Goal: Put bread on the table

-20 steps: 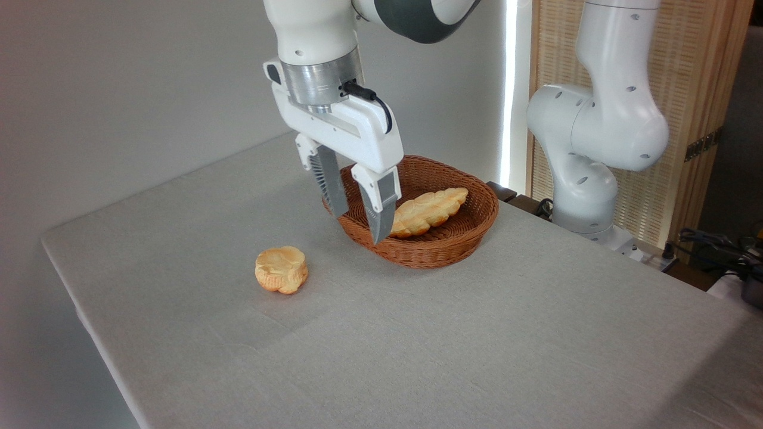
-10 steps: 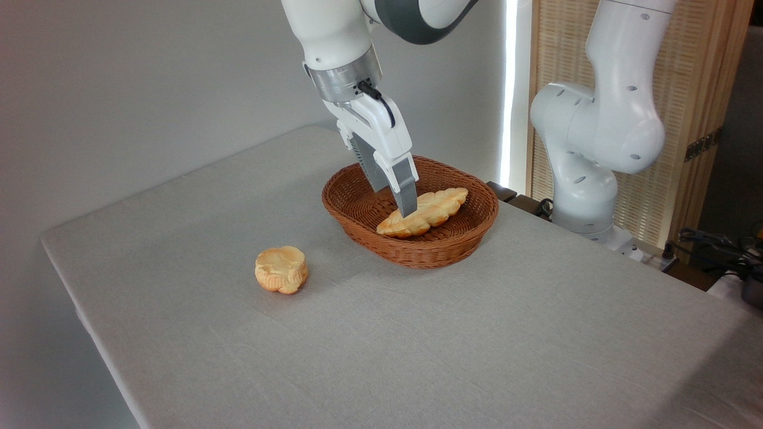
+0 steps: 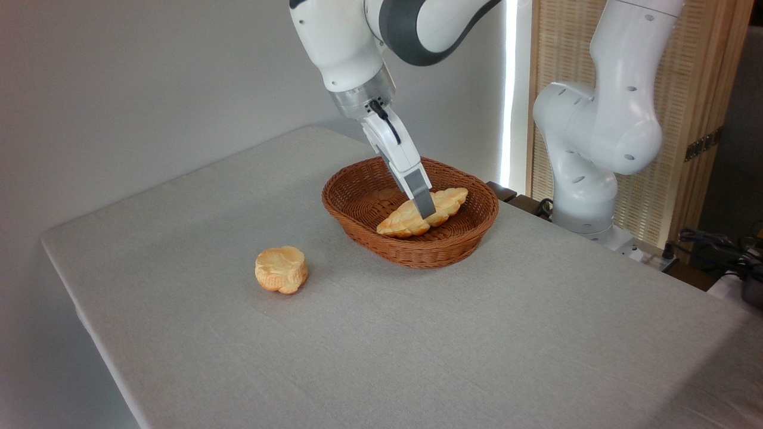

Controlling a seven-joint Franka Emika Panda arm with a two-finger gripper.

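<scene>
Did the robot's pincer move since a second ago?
Yes. The pincer swung right and farther back, from the brown wicker basket's left rim to over the long plaited loaf inside it.

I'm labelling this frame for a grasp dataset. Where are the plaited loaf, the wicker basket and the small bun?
plaited loaf (image 3: 398, 223): fixed camera, on its near, left half.
wicker basket (image 3: 417, 253): fixed camera, on its front outer wall.
small bun (image 3: 281, 269): fixed camera, on its middle.
</scene>
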